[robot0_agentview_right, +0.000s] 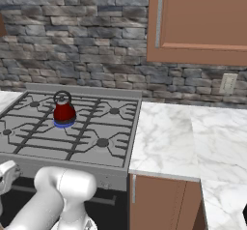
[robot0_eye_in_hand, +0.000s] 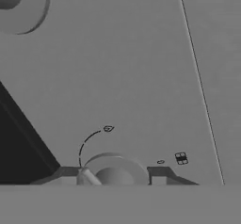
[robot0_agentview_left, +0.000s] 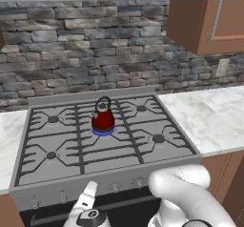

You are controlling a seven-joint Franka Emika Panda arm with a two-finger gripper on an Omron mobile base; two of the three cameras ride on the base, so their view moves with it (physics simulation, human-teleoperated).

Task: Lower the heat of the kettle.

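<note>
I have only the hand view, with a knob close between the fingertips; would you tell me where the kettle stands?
Observer: The kettle stands upright on the centre burner of the stove.
Operator: Thank you. Where is the tool along the stove's front?
Observer: The tool is at the front panel, a little left of the kettle's line.
Operator: And what lies to the stove's right?
Observer: A marble counter, with a wooden cabinet above it.
</note>
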